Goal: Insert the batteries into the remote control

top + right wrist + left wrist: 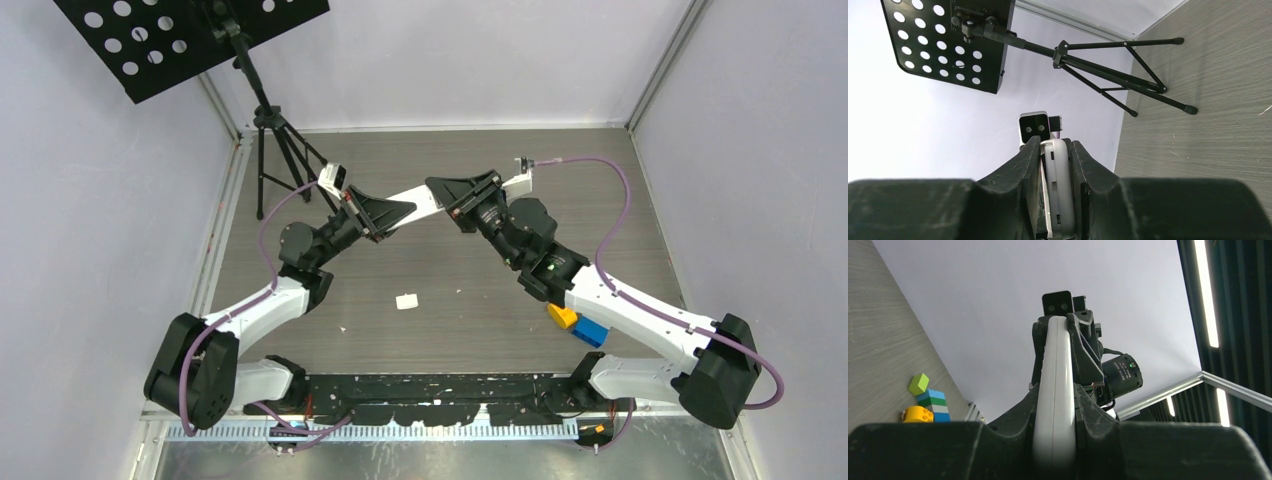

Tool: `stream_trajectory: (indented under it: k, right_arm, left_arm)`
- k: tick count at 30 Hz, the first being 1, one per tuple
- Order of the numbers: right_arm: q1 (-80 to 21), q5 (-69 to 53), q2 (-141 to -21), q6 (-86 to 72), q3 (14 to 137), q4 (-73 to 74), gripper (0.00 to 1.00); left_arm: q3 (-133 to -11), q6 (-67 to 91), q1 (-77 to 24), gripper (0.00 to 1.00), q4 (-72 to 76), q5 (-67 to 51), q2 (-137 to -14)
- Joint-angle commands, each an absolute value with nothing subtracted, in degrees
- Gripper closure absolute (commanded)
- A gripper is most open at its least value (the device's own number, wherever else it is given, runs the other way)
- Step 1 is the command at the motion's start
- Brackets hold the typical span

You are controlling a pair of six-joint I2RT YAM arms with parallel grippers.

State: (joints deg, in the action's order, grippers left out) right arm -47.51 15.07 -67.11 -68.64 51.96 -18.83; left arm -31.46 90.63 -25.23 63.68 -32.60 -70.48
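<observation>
Slim white plastic remote control (1057,360) above grey table (450,300), left gripper (1057,390) clamped on one end, right gripper (1055,145) closed around other end.

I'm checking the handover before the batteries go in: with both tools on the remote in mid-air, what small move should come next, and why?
Probably open the right tool and back it off. The remote hangs above the table, clamped at opposite ends by that tool and the left tool, so neither arm is free to pick anything up.
</observation>
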Motion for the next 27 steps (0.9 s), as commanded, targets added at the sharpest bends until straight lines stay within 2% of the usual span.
stream_trajectory:
  k: [1,3,4,6,10,15,27]
  right_arm:
    - [-47.31,15.75,-66.81,-68.9,53.53,-21.71,0.74]
    - [-47.18,15.45,-66.59,-68.52,53.4,-21.64,0.61]
    - [-47.0,15.4,-66.35,-68.28,53.23,-21.62,0.49]
    - [-46.62,15.26,-65.52,-67.8,52.93,-21.62,0.37]
    - [-45.44,13.74,-63.14,-66.26,51.87,-21.73,0.3]
    - [-43.84,8.85,-59.36,-62.77,48.21,-23.85,0.33]
    - [-42.54,5.02,-55.33,-53.82,45.79,-19.1,0.63]
  left_arm:
    - [-32.95,89.02,-25.38,1.0,67.85,-33.01,-70.14]
    - [-32.96,89.5,-25.36,1.0,68.56,-32.75,-70.32]
    - [-32.89,89.48,-25.39,1.0,68.63,-32.7,-70.3]
    - [-32.77,89.27,-25.4,1.0,68.62,-32.52,-70.47]
    - [-32.54,89.21,-25.4,1.0,68.96,-32.52,-71.48]
    - [-32.76,89.68,-25.38,1.0,70.25,-32.52,-72.5]
    - [-33.11,90.08,-25.38,1.0,71.35,-33.21,-73.55]
